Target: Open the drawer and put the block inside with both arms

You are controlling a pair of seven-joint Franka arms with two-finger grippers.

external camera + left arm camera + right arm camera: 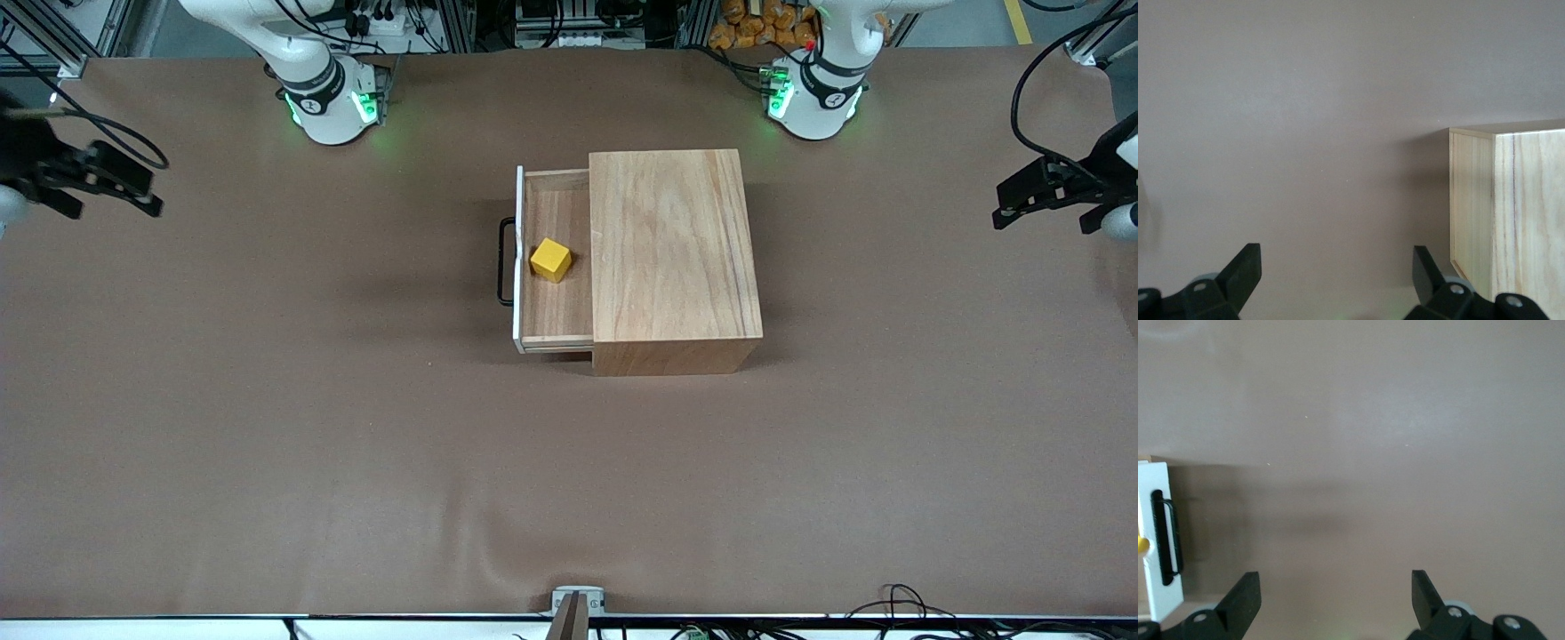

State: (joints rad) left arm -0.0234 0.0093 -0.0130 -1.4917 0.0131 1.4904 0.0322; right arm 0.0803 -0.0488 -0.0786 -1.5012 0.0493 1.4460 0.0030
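The light-wood cabinet (676, 249) stands mid-table. Its drawer (556, 316) is pulled out toward the right arm's end, with the white front panel (518, 258) and black loop handle (504, 262) showing. The yellow block (550, 260) lies inside the drawer. My right gripper (120, 206) is open and empty, raised over the right arm's end of the table; its wrist view (1336, 590) shows the drawer front (1158, 540) and a sliver of the block (1141, 545). My left gripper (1040, 213) is open and empty over the left arm's end; its wrist view (1337, 270) shows the cabinet (1511, 213).
The brown table cover (356, 427) spreads all round the cabinet. The two green-lit arm bases (333, 102) (813, 93) stand along the edge farthest from the front camera. Cables lie at the table's edge nearest the camera (898, 604).
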